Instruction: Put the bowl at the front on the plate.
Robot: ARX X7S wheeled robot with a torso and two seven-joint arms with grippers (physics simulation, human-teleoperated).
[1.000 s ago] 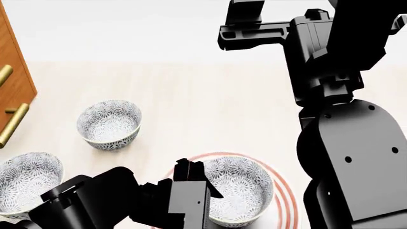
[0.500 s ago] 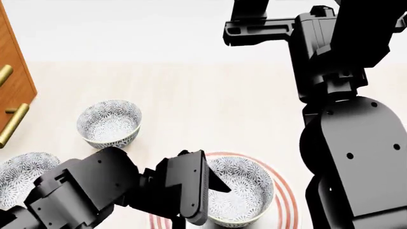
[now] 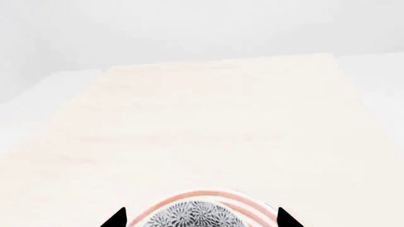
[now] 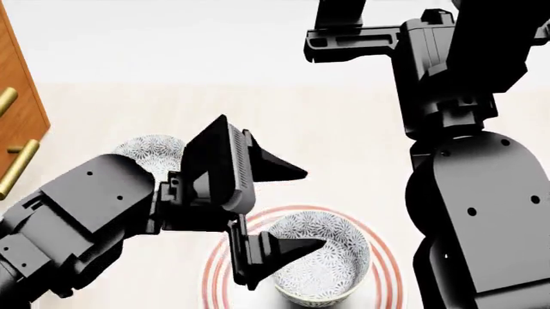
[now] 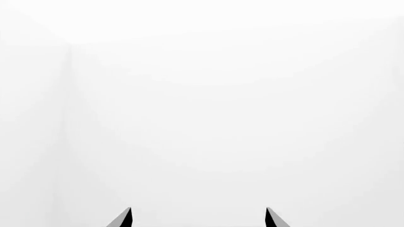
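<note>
The patterned bowl (image 4: 322,264) sits on the red-ringed plate (image 4: 382,277). My left claw (image 4: 305,206) hangs above it, spread wide, holding nothing. My right claw (image 5: 197,217) is raised high, fingers apart, facing blank white. Another patterned bowl (image 4: 146,148) stands behind my left arm.

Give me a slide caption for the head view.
Open left claw above the patterned bowl sitting on the red-ringed plate; right arm raised.

Pale, whitewashed wood tabletop (image 4: 284,122) runs toward a plain white wall (image 4: 172,38) at the far side. Far left there's an orange-brown wooden cabinet (image 4: 19,109) with brass handles (image 4: 19,166). Soft, even light.
</note>
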